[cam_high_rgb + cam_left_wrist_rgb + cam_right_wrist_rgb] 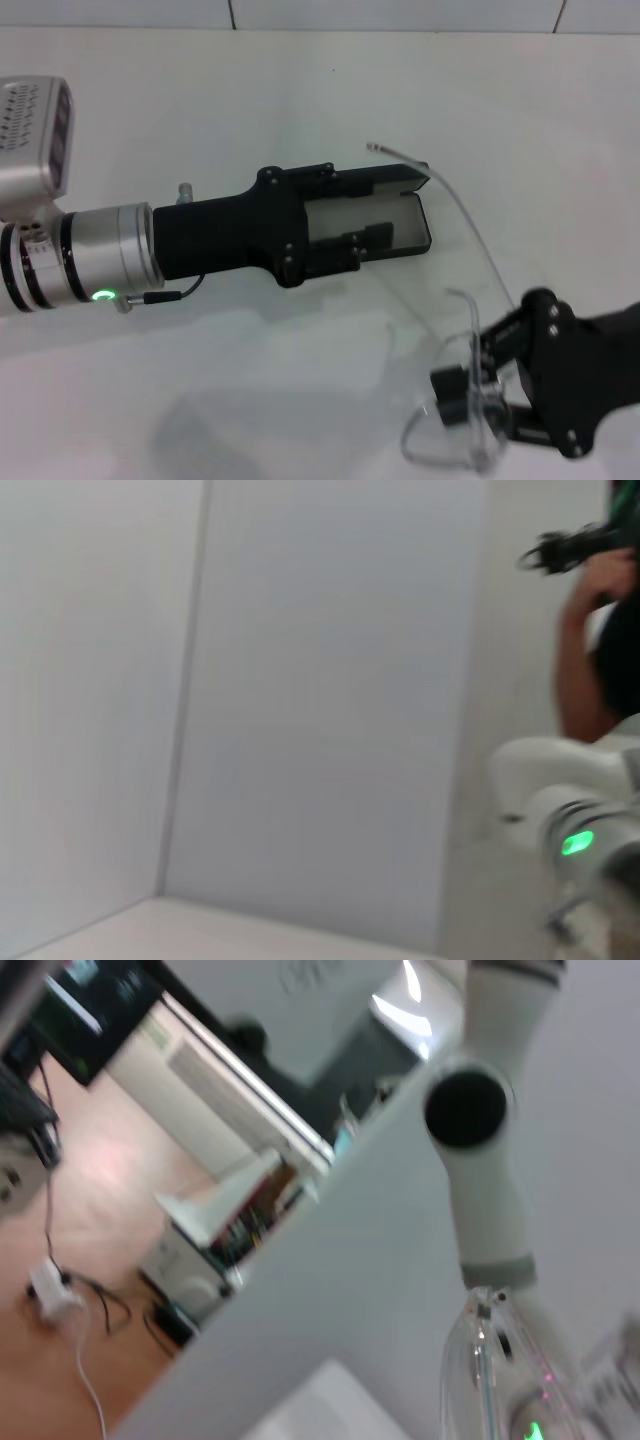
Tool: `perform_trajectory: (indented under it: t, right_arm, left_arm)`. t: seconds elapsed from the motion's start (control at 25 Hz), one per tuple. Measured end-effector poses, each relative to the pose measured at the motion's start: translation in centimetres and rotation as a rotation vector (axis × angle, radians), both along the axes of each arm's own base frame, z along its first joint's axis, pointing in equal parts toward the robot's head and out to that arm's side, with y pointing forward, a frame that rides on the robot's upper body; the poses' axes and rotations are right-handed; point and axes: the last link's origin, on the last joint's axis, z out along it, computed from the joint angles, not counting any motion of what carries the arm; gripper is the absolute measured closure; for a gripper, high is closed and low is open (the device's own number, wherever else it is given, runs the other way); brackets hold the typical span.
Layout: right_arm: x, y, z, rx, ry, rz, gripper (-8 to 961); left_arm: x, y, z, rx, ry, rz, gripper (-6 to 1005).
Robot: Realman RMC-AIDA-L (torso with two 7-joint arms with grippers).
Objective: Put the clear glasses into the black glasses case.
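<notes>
R claw carrying glasses toward open case, L claw hovering above it.

Nearest, right claw [470, 385] is gripping the clear glasses [455, 415] at the lens, one arm trailing up over the white surface [300, 100]; farther off, left claw [345, 235] is hovering over the black glasses case [405, 215], lid up, can't tell its finger spread. Judging: should be folding arms in & lowering level w/ the grey lining.

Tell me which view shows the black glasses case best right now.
The head view. The black glasses case lies open on the white table, its pale lining visible, with the left gripper reaching over its near side and hiding part of it. Neither the left wrist view nor the right wrist view shows the case.
</notes>
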Motion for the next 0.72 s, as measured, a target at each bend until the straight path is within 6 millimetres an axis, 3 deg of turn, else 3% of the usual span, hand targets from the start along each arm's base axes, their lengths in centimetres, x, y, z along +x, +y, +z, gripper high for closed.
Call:
perform_trajectory:
  t: [0.24, 0.4, 0.72]
  right_arm:
    - [-0.4, -1.5, -0.7, -0.096, 0.07, 0.062, 827]
    - [-1.0, -1.0, -1.9, -0.177, 0.076, 0.031, 827]
    - [-1.4, 1.0, -3.7, -0.291, 0.023, -0.131, 828]
  left_arm:
    - [-0.2, 0.9, -1.1, 0.038, 0.045, 0.053, 391]
    - [1.0, 1.2, -1.7, 0.091, 0.024, 0.007, 391]
    - [2.6, 1.4, -0.9, 0.185, -0.085, -0.054, 391]
